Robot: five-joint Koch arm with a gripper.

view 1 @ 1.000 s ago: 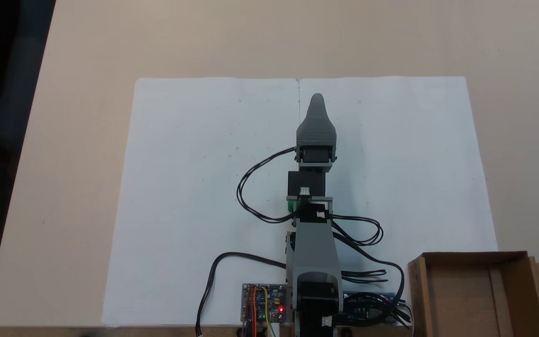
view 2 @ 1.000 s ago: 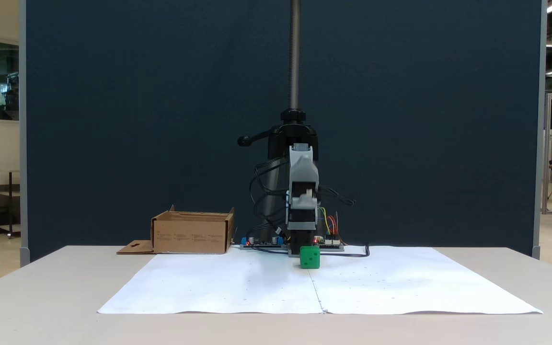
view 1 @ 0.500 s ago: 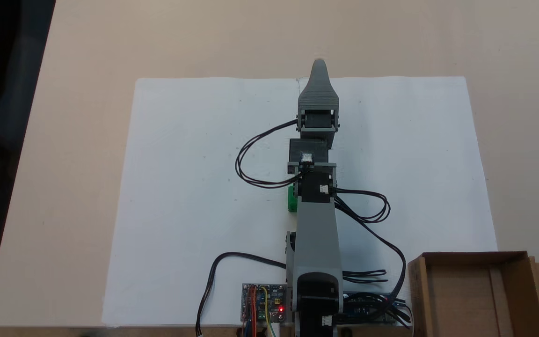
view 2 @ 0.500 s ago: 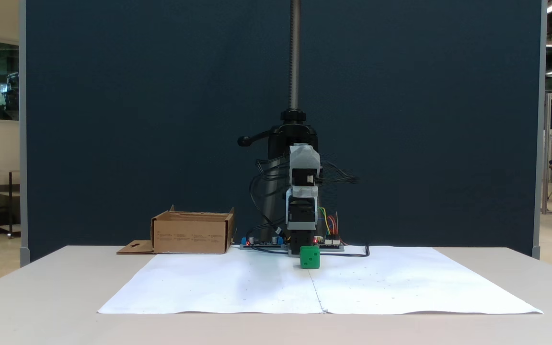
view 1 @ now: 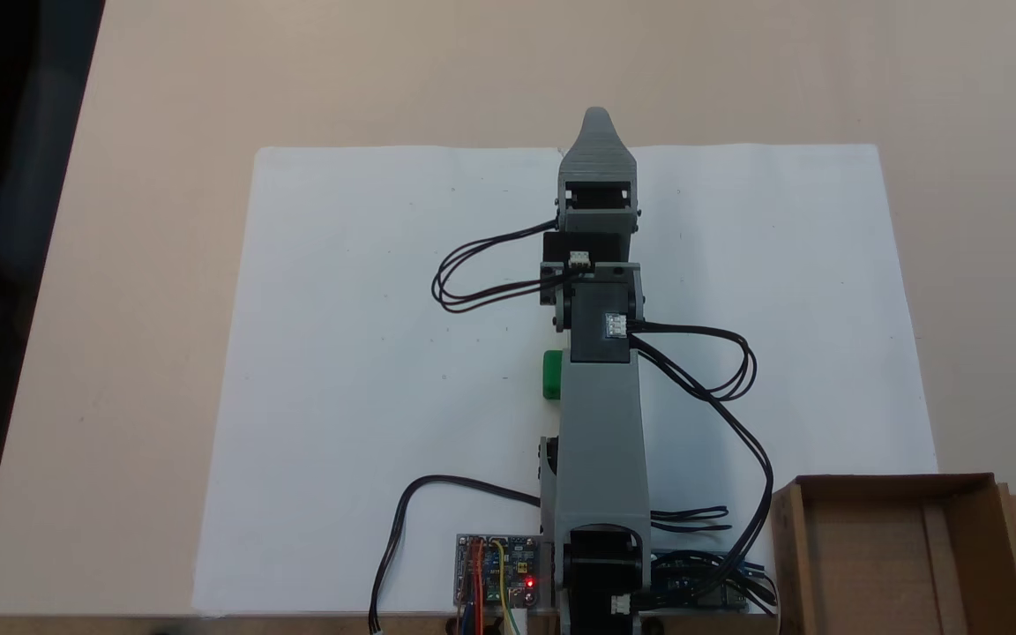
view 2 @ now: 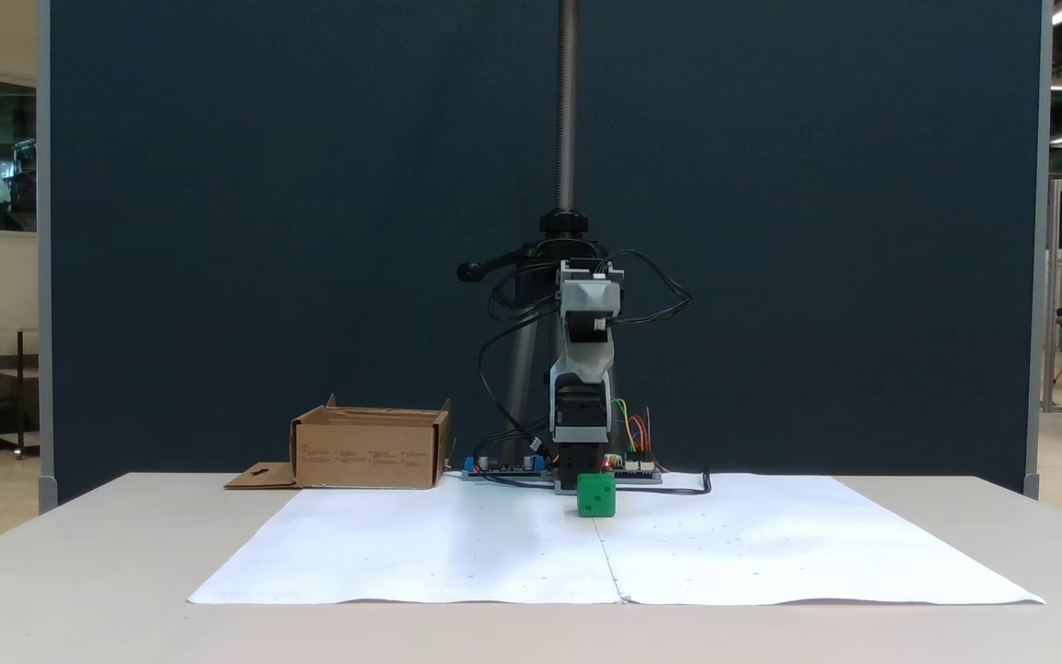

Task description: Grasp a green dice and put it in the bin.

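Arm raised higher; fingers (view 1: 597, 115) state unclear; bright green dice (view 2: 595, 495) untouched on paper

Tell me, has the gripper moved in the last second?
Yes. In a fixed view the gripper has travelled from inside the white paper past its far edge; the green dice lies under the arm, untouched.

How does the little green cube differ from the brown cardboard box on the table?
The small bright green dice is far smaller than the shallow brown cardboard box. The dice is a solid cube; the box is open-topped. The dice sits on white paper; the box stands beside it. Both rest untouched.
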